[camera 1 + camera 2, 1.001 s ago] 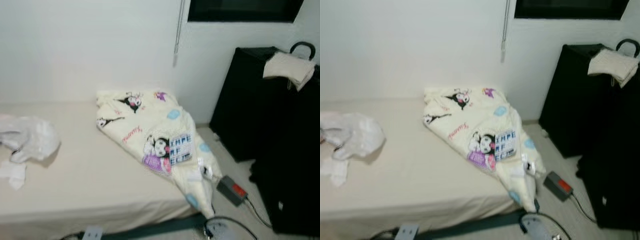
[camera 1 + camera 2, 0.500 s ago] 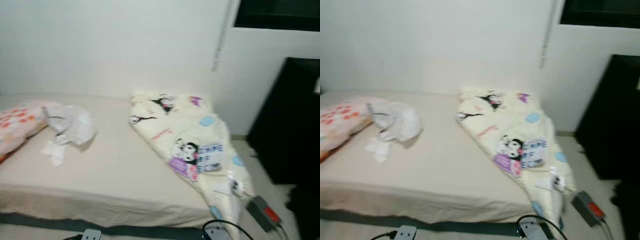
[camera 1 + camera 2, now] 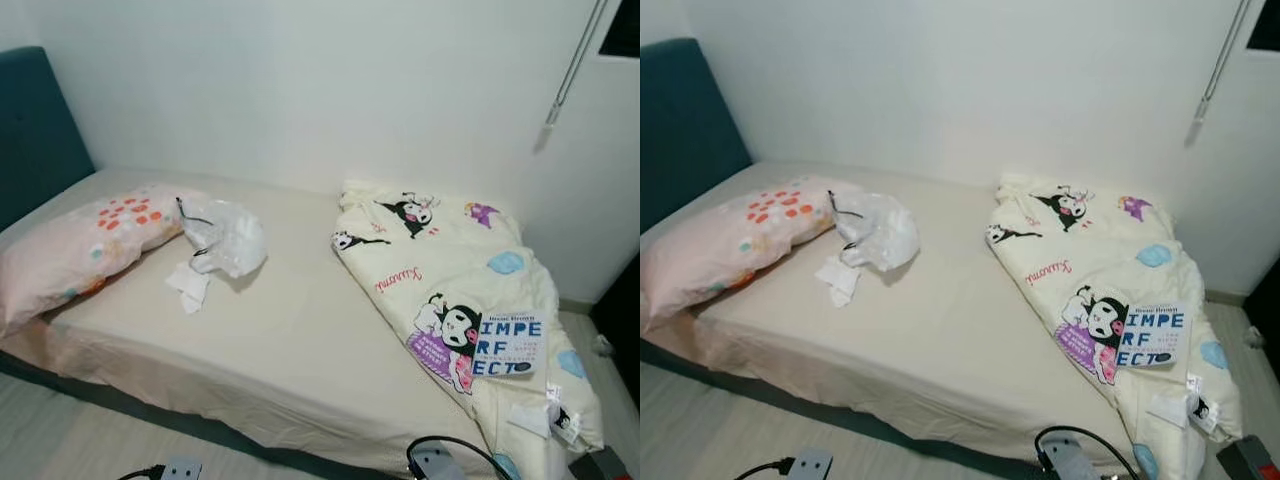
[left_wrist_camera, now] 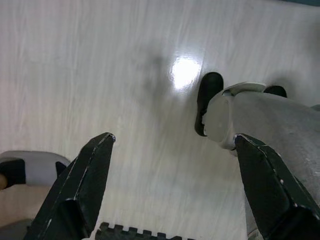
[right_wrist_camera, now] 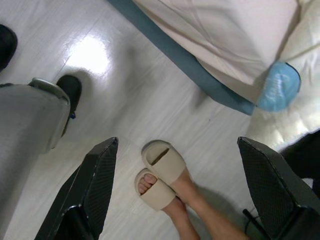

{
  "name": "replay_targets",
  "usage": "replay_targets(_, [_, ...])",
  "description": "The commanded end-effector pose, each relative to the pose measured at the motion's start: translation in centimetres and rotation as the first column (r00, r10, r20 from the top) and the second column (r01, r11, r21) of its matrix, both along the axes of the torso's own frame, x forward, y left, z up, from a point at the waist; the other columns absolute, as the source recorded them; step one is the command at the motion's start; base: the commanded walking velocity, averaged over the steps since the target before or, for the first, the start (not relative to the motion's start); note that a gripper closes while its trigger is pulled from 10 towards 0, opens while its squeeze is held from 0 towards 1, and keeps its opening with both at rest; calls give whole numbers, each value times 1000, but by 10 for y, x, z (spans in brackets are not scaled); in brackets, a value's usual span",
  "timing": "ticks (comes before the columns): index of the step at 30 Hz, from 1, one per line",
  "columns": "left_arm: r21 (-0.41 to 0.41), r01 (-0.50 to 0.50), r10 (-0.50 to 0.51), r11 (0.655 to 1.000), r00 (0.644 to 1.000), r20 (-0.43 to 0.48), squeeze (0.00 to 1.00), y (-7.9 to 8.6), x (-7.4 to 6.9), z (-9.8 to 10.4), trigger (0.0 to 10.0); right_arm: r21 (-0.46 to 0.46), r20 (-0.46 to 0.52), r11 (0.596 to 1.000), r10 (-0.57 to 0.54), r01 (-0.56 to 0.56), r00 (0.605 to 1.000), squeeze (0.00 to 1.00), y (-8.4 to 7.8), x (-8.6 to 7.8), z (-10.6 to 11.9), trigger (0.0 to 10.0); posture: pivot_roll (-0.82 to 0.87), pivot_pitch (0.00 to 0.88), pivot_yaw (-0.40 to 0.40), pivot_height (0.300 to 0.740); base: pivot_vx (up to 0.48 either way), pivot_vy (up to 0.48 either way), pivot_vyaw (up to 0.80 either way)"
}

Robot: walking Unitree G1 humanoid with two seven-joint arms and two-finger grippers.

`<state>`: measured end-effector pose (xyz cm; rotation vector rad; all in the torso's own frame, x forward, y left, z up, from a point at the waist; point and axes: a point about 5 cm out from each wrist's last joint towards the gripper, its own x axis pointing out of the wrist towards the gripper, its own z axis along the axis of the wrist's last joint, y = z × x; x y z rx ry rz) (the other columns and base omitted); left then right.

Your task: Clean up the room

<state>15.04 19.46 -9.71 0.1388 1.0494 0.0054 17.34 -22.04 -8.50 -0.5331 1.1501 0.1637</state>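
White walls back the bed [image 3: 300, 350]. Litter, a plastic bag [image 3: 228, 236] and tissue [image 3: 188, 286], lies at its left by the pillow [image 3: 80, 245]. Left gripper [image 4: 170, 187] and right gripper [image 5: 177, 187] hang spread, empty. Approach squarely; pinch the bag's gathered top.

Before you: bed [image 3: 290, 350]. Pillow [image 3: 80, 250] at 10 o'clock, plastic bag [image 3: 228, 236] just right of it, tissue [image 3: 188, 287] in front of bag. Blanket [image 3: 460, 300] at 2 o'clock, book [image 3: 506, 343] on top.
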Motion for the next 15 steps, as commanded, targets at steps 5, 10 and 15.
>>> replay_targets(5, [-11, 8, -8, 1000, 1000, 4, 0, -2, 3, 1, 10000, -5, -1, 1000, 1, -1, 1000, 0, -1, 0, 0, 10000, -1, 0, -54, 740, 0, -63, 0])
replay_targets(10, [-21, -9, 9, 1000, 1000, 6, 0, -3, 3, 1, 10000, -6, 0, 1000, 0, 0, 1000, 0, -2, 0, 0, 10000, -5, 0, -55, 740, 0, -452, 0])
replay_targets(15, [-21, -16, 16, 1000, 1000, 5, 0, -5, 3, 0, 10000, -7, -2, 1000, 5, -5, 1000, 0, -2, 0, 0, 10000, -5, 0, -56, 740, 0, -180, 0])
